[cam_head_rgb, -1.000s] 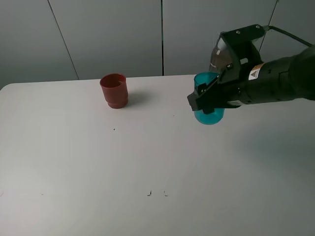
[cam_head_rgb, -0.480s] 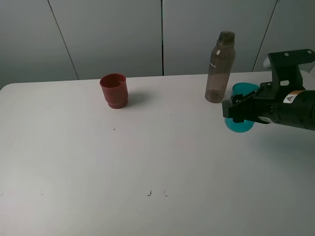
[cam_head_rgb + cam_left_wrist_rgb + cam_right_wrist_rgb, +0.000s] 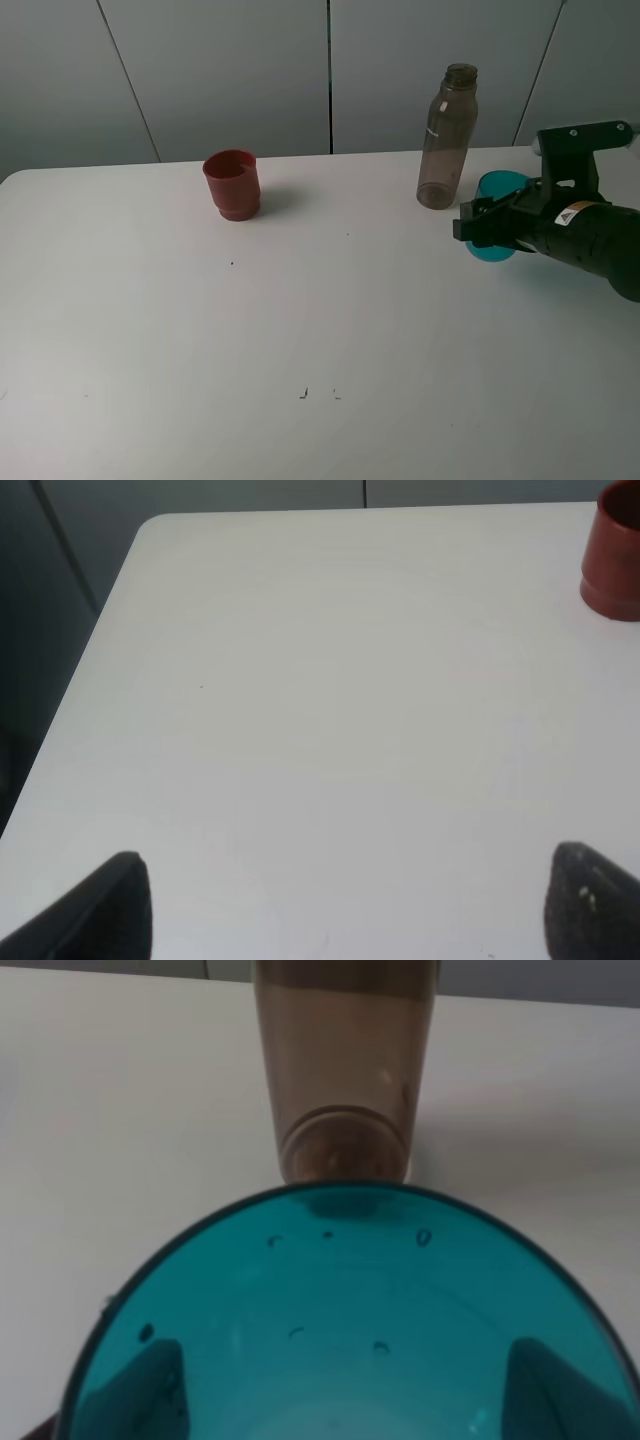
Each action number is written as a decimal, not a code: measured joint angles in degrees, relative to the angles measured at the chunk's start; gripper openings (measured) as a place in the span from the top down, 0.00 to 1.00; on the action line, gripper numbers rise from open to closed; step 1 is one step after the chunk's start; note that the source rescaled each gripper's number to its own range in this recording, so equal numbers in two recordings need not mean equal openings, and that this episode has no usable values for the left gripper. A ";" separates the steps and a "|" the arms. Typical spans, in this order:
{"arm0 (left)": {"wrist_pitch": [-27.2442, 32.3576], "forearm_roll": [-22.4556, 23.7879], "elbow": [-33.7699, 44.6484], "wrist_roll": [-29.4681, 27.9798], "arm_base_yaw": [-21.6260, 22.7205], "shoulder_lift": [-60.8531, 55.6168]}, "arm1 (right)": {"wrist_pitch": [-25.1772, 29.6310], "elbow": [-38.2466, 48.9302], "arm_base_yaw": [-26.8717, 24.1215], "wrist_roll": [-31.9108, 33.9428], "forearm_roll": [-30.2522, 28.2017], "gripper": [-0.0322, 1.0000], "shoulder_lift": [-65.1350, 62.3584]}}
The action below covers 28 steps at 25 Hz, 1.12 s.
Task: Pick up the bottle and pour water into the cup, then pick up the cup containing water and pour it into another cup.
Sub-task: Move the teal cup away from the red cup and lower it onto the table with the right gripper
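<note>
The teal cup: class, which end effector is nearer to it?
Right. The right end effector grips the teal cup beside the bottle; the left end effector hovers far off, near the table's left edge.

**What my surfaces look like**

The cup (image 3: 340, 1350) in front of my wrist camera is translucent teal plastic, smooth and glossy, with small droplets clinging to its inner wall. The bottle (image 3: 446, 140) looks like smoky grey-brown see-through plastic, smooth, with a faint sheen. The red cup (image 3: 232, 184) is opaque plastic, duller, with a stepped base. The table (image 3: 250, 330) is white, matt and smooth, marked by a few tiny dark specks. My right gripper (image 3: 478, 223) is matt black
</note>
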 joint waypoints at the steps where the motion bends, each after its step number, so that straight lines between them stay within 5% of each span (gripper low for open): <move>1: 0.00 0.00 0.00 0.00 0.00 0.00 | -1.74 0.00 0.00 0.00 0.00 0.92 1.50; 28: 0.00 0.00 0.00 0.00 0.00 0.00 | -6.48 -0.10 -0.02 4.05 -1.49 0.92 11.27</move>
